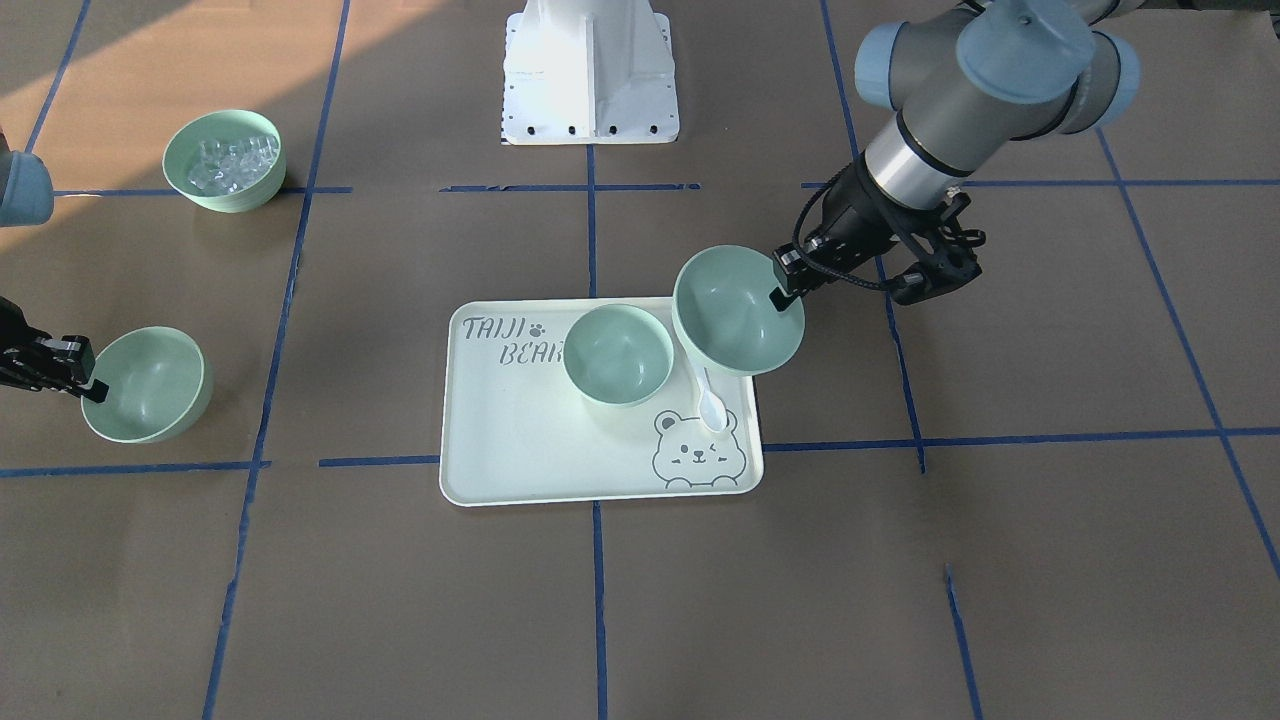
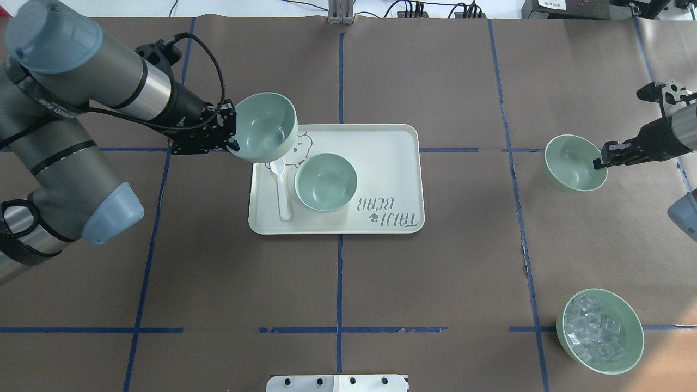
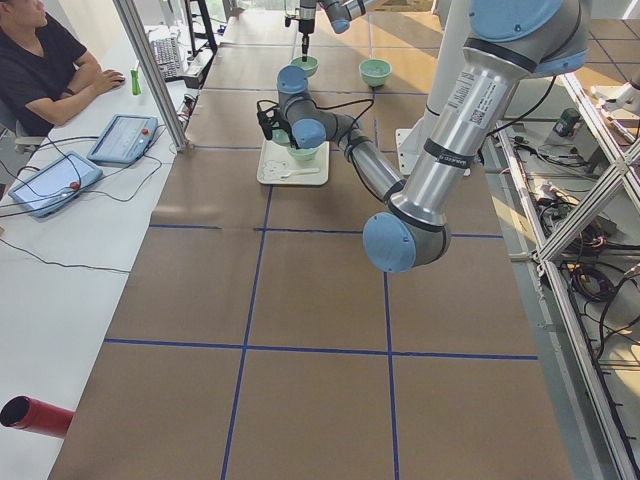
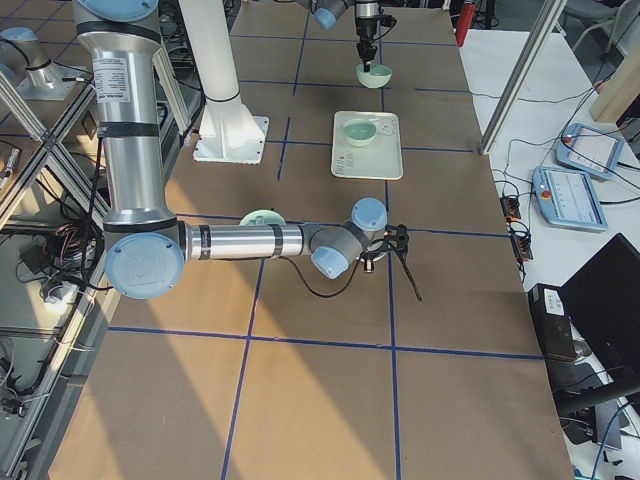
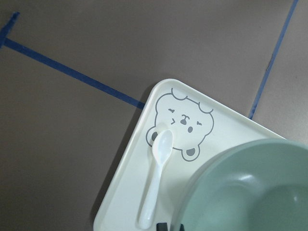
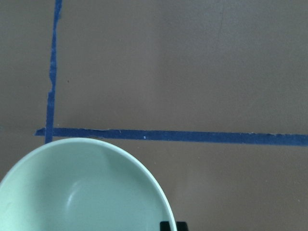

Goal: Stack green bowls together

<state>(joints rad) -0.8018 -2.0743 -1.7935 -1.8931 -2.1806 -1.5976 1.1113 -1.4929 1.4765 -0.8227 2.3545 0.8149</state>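
Observation:
One green bowl (image 2: 325, 181) stands upright on the pale tray (image 2: 381, 163); it also shows in the front view (image 1: 617, 353). My left gripper (image 2: 235, 142) is shut on the rim of a second green bowl (image 2: 265, 134) and holds it tilted in the air over the tray's corner, above the spoon (image 2: 282, 188). This bowl fills the lower right of the left wrist view (image 5: 250, 187). My right gripper (image 2: 599, 163) is shut on the rim of a third green bowl (image 2: 574, 163), which is tilted, far to the right of the tray. That bowl shows in the right wrist view (image 6: 82, 192).
A like green bowl with clear ice-like cubes (image 2: 600, 330) stands on the near right of the table. A white spoon (image 1: 712, 400) lies on the tray (image 1: 500, 440) by the bear print. The robot's base (image 1: 590, 70) is at the table's edge.

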